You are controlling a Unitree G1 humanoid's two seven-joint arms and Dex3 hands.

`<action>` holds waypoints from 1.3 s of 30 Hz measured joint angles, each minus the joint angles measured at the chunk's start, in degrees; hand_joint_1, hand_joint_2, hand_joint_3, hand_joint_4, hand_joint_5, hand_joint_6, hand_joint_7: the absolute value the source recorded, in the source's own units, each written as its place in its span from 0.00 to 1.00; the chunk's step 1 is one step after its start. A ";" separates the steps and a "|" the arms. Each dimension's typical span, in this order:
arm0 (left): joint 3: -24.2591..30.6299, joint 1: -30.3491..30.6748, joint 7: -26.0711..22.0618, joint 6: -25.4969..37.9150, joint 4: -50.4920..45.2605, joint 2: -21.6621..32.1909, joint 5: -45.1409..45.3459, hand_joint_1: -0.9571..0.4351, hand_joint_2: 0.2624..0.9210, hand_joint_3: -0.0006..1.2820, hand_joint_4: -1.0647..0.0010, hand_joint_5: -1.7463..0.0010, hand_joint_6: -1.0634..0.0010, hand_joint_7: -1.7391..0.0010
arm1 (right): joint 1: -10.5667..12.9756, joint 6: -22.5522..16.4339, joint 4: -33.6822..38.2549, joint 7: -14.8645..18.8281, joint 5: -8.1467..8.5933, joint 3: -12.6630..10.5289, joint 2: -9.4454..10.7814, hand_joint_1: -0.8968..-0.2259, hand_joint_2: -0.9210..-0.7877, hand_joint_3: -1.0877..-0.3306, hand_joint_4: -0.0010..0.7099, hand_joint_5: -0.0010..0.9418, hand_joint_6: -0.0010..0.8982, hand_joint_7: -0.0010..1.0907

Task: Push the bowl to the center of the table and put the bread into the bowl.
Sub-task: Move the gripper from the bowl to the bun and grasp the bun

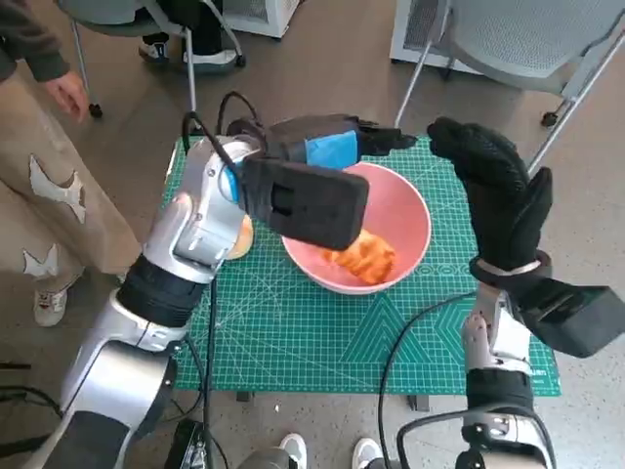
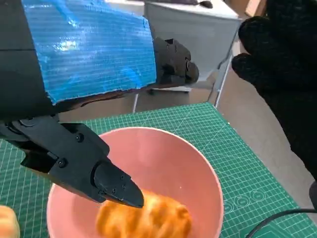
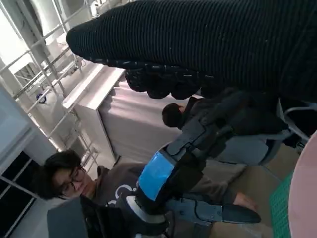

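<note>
A pink bowl [image 1: 415,220] stands near the middle of the green cutting mat [image 1: 293,337]. A golden piece of bread [image 1: 363,256] lies inside it, also seen in the left wrist view as the bread [image 2: 148,218] in the bowl [image 2: 198,168]. My left hand [image 1: 332,147] hovers over the bowl's far rim, fingers [image 2: 116,188] spread and holding nothing. My right hand [image 1: 498,191] is raised to the right of the bowl, fingers apart and empty. The right wrist view shows the left hand [image 3: 158,173] and a sliver of the bowl [image 3: 308,198].
A second orange, bread-like piece [image 1: 242,237] lies on the mat left of the bowl, half hidden by my left forearm. A person [image 1: 39,186] stands close at the table's left; another person [image 3: 69,173] shows in the right wrist view. Chair legs [image 1: 576,107] stand behind the table.
</note>
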 measured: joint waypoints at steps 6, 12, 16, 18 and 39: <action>3.87 6.67 1.79 1.13 -10.89 4.60 0.58 0.47 0.71 0.01 1.00 1.00 0.88 0.99 | 0.05 0.02 -0.01 0.96 1.10 0.03 0.21 0.37 0.00 0.52 0.33 0.00 0.08 0.50; 9.53 16.44 5.05 4.84 -23.47 10.25 3.05 0.49 0.66 0.00 1.00 1.00 0.87 0.99 | 0.23 0.09 0.00 1.64 1.46 -0.04 0.18 0.36 0.00 0.52 0.34 0.01 0.08 0.50; 13.01 22.91 7.08 8.26 -30.00 12.56 4.94 0.46 0.64 0.00 1.00 1.00 0.86 0.99 | 0.40 0.10 0.03 1.78 1.45 -0.17 0.09 0.35 0.00 0.52 0.35 0.01 0.08 0.50; 14.38 25.54 7.98 9.54 -32.15 13.38 5.65 0.43 0.63 0.00 1.00 1.00 0.85 0.99 | 0.41 0.11 0.10 1.84 1.45 -0.21 0.05 0.35 0.00 0.52 0.35 0.01 0.08 0.50; 11.15 28.02 7.75 17.55 -26.62 14.77 8.03 0.45 0.63 0.00 1.00 1.00 0.88 1.00 | -0.20 1.87 1.89 4.79 2.50 -0.36 -0.73 0.38 0.00 0.52 0.34 0.00 0.08 0.50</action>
